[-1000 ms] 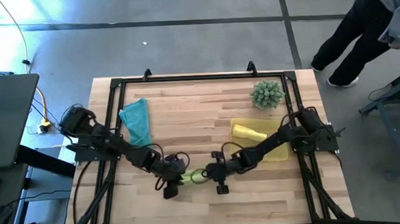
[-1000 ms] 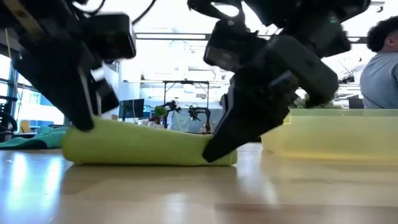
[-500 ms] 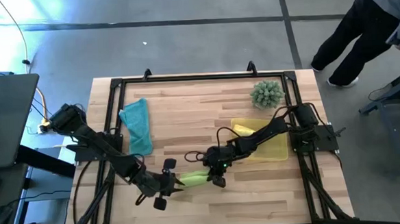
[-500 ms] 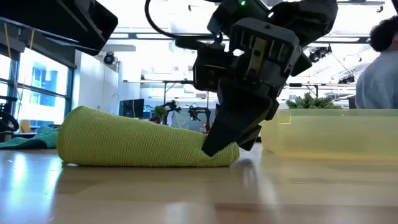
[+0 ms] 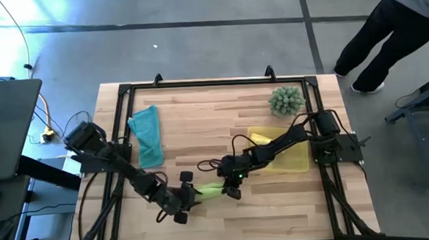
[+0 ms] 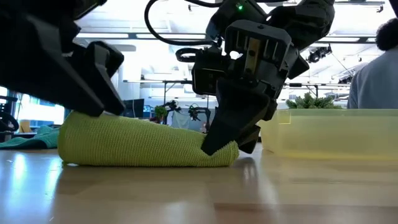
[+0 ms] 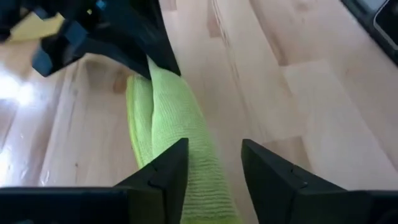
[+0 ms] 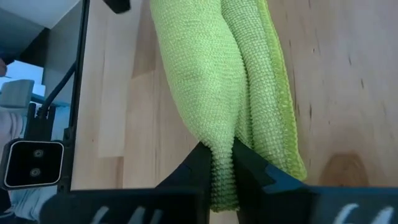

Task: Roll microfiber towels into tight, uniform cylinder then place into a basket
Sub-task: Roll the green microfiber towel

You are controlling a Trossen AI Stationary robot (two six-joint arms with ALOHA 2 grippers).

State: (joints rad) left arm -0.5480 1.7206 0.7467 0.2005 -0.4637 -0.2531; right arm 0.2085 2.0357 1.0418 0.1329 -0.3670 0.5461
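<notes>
Lime green towel (image 5: 209,191) lies rolled on the worktop (image 5: 214,116), near the front edge, approx. mid-width. Long axis runs roughly along that front edge, i.e. left-right across the table. The roll looks loose and fatter at the left end, so prob. not yet a tight cylinder.

Right gripper (image 5: 233,186) sits at the roll's right end, fingers pinched on a fold of the cloth; right wrist view shows the green weave squeezed between the two tips. Left gripper (image 5: 176,206) is at the opposite, left end, jaws spread apart astride the roll, not clamping it. So each arm has one end and the towel lies between them.

Basket (image 5: 303,161) is near the right edge, w/ the yellow towel (image 5: 265,141) already inside. It lies off the roll's right end, so the right arm is nearer for the carry.

Teal towel (image 5: 147,131) waits unrolled toward the back left corner.
</notes>
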